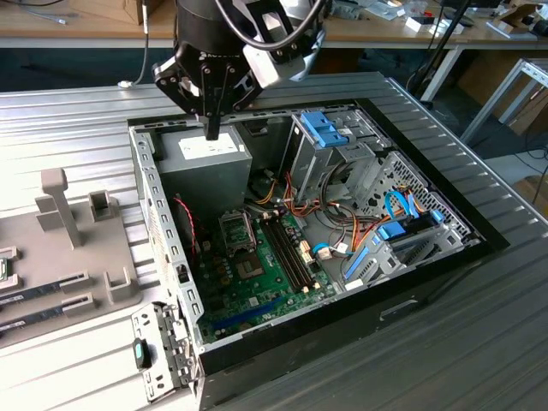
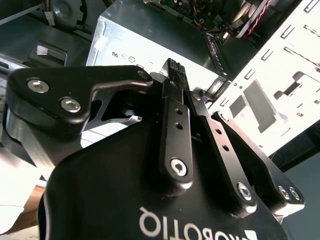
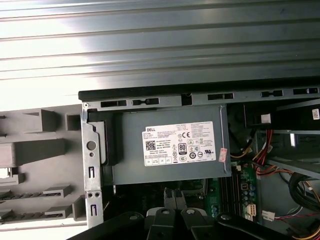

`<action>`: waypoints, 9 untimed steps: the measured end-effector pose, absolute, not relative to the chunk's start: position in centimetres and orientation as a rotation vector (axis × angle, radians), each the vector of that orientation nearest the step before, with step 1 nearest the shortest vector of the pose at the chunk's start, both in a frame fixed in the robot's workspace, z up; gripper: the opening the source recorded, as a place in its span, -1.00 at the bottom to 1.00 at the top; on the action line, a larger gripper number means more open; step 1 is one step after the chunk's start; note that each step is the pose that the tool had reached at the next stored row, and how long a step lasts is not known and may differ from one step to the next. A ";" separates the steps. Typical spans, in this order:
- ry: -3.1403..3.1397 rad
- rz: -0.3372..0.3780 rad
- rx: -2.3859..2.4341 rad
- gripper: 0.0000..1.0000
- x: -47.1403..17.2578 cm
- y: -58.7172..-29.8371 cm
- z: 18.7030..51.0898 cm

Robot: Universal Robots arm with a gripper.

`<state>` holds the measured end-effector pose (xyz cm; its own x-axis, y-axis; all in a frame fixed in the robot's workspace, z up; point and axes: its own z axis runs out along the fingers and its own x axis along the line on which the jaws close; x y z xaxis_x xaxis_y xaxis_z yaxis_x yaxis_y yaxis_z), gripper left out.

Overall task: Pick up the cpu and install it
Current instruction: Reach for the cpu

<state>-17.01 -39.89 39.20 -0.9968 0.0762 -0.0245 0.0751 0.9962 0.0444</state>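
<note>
Gripper (image 1: 211, 128) | closed together | above power supply (image 1: 199, 171) | cpu location: cannot tell

Count on the bench: one open black metal computer case (image 1: 342, 318), one grey rectangular power supply box (image 1: 205, 178), one green motherboard (image 1: 257, 297), one grey moulded fixture tray (image 1: 120, 293), one black robot gripper (image 1: 211, 133).

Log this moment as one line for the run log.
gripper shut | position: above power supply in open computer case | contact: cannot tell

Workshop or lab, opened computer case (image 1: 151, 199) on ribbed metal table (image 1: 479, 360), cluttered wooden workbenches (image 1: 86, 26) behind
</note>
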 end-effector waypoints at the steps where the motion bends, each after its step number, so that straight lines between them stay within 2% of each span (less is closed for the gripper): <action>1: 3.112 0.068 0.118 -0.79 -17.0 -39.9 39.2; 9: 3.112 0.068 0.118 -0.79 -17.2 -39.9 39.2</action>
